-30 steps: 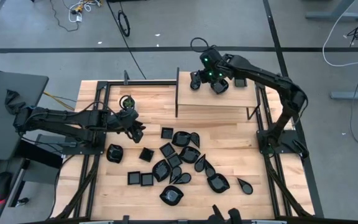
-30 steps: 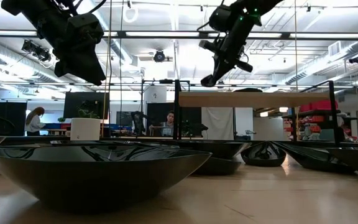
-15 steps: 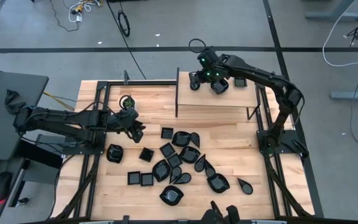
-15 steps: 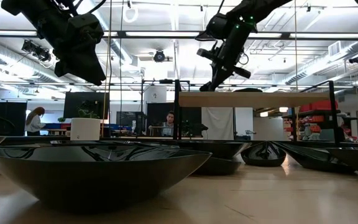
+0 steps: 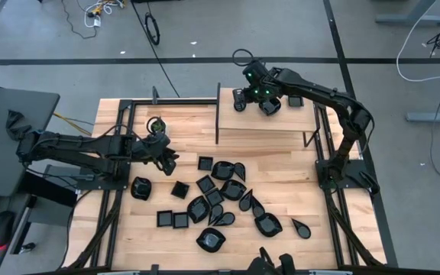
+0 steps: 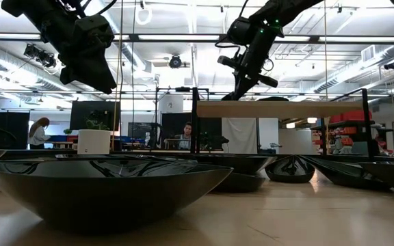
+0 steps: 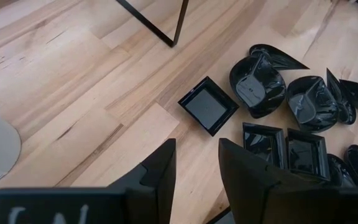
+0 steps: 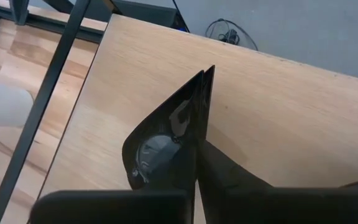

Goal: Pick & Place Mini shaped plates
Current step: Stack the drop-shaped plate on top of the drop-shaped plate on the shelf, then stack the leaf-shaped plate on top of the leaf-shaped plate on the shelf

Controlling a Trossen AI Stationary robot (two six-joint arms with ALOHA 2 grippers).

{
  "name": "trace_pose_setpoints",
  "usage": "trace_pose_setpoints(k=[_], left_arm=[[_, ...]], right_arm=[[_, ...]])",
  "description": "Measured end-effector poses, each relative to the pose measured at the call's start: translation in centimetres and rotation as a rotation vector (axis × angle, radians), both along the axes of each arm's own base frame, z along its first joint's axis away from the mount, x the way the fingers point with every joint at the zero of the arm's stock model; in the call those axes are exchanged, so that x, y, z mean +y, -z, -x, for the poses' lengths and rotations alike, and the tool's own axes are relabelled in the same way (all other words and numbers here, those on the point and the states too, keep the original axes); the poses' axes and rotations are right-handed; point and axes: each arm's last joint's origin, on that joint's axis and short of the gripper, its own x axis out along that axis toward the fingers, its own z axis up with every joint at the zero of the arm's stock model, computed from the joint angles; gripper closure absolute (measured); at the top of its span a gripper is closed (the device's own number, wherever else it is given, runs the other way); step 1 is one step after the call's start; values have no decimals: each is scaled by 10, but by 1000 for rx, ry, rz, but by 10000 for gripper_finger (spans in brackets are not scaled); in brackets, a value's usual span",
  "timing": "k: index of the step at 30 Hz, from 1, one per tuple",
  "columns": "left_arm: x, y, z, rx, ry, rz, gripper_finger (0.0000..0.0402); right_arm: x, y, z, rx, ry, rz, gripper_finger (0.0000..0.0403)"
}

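Several glossy black mini shaped plates [image 5: 220, 191] lie in a loose pile on the wooden table, also seen in the left wrist view [image 7: 260, 87]. My right gripper [image 5: 241, 99] hangs over the left end of a raised wooden shelf [image 5: 281, 118] at the far side, shut on a teardrop plate [image 8: 166, 146]. A square plate [image 5: 295, 100] rests on the shelf. My left gripper [image 7: 196, 149] stands open above the table, left of the pile, with nothing between its fingers. My right gripper pinches the teardrop plate by its wall at the rounded end [image 8: 188, 162] between its two fingers. The fingers slant down toward the shelf. The plate stands on edge, its pointed tip [image 8: 207, 71] away from the fingers, just above the shelf board [image 8: 272, 118].
A small white pot with a green plant [image 5: 155, 124] stands at the far left of the table, close to my left arm. Black frame posts [image 5: 218, 114] hold the shelf. People sit in the room behind the table [image 6: 185, 137].
My right gripper has sunk a little toward the shelf, carrying the teardrop plate with it and staying shut on it.
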Motion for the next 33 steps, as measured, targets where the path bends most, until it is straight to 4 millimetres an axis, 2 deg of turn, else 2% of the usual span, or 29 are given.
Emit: trace_pose_setpoints(k=[8,15,21,26,33], left_arm=[[0,0,0,0,1,-1,276],[0,0,0,0,1,-1,276],[0,0,0,0,1,-1,276],[0,0,0,0,1,-1,276],[1,0,0,0,-15,-16,276]], right_arm=[[0,0,0,-1,0,1,373],[-1,0,0,17,-7,31,310],[5,-19,3,-50,-47,93,273],[19,-41,3,-126,-109,175,269],[60,-62,-6,-203,-223,223,278]])
